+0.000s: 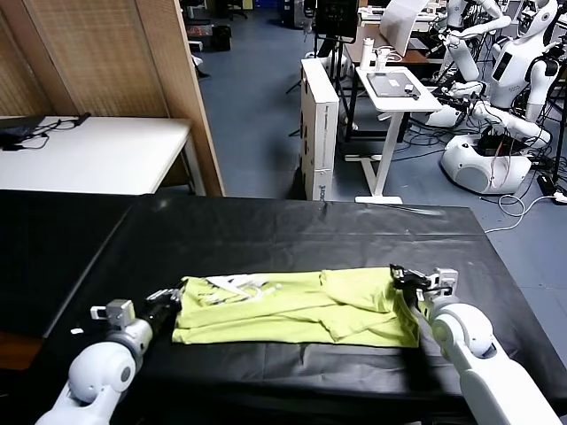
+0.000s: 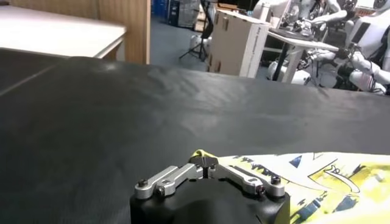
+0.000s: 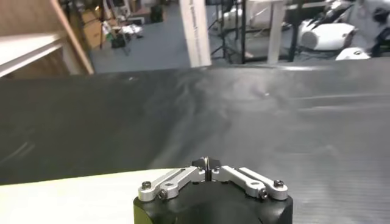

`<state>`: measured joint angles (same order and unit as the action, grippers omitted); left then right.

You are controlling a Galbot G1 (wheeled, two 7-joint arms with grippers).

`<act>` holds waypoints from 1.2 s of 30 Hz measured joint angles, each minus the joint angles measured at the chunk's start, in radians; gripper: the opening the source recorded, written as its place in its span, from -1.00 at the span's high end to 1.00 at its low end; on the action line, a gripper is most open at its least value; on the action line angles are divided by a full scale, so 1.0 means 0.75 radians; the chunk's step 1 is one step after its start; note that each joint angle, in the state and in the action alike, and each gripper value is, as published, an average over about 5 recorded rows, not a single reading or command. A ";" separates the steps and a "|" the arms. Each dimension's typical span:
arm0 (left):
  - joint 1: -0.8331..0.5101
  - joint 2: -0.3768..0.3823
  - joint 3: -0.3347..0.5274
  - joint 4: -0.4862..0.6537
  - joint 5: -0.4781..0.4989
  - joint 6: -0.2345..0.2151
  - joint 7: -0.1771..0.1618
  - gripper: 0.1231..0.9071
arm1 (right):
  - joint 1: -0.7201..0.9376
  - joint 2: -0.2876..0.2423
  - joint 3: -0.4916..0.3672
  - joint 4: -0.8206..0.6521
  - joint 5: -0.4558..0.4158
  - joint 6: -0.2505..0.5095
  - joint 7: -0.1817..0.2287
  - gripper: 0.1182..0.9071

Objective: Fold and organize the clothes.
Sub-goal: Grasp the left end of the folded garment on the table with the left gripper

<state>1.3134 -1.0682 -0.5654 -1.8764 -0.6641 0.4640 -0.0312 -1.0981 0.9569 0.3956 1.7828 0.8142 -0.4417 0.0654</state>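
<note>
Both grippers, left (image 1: 174, 298) and right (image 1: 400, 278), pinch opposite ends of folded T-shirt (image 1: 301, 307) lying between them on black table (image 1: 292, 230).

Nothing here can be read. The T-shirt (image 1: 297, 307) has a whitish print near its left end, but no letters make out. The tall white box (image 1: 320, 124) far back bears dark lettering, illegible.

The lime yellow-green cotton T-shirt (image 1: 301, 308) lies folded into a wide band, whitish print toward nine o'clock, rumpled toward three.
</note>
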 joint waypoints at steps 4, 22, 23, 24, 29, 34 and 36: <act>0.017 0.025 -0.024 -0.019 -0.072 0.032 -0.021 -0.28 | -0.032 -0.031 0.018 0.034 -0.017 0.066 -0.027 -0.76; 0.256 0.107 -0.136 -0.169 -0.512 0.133 0.047 -1.00 | -0.353 -0.129 0.285 0.300 -0.017 0.219 -0.079 -1.00; 0.266 0.102 -0.138 -0.171 -0.505 0.133 0.048 -1.00 | -0.364 -0.127 0.294 0.304 -0.017 0.220 -0.080 -1.00; 0.274 0.097 -0.139 -0.172 -0.497 0.132 0.048 -1.00 | -0.371 -0.126 0.300 0.307 -0.017 0.220 -0.081 -1.00; 0.295 0.077 -0.141 -0.176 -0.452 0.124 0.048 -1.00 | -0.379 -0.119 0.304 0.313 -0.019 0.220 -0.081 -1.00; 0.296 0.066 -0.140 -0.177 -0.414 0.109 0.057 -1.00 | -0.367 -0.114 0.293 0.314 -0.019 0.218 -0.081 -1.00; 0.293 0.065 -0.138 -0.176 -0.399 0.104 0.065 -1.00 | -0.363 -0.113 0.288 0.315 -0.019 0.216 -0.081 -1.00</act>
<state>1.5328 -1.0197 -0.6686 -2.0086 -0.9636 0.5420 0.0172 -1.3705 0.8725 0.6117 2.0189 0.7997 -0.2794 0.0049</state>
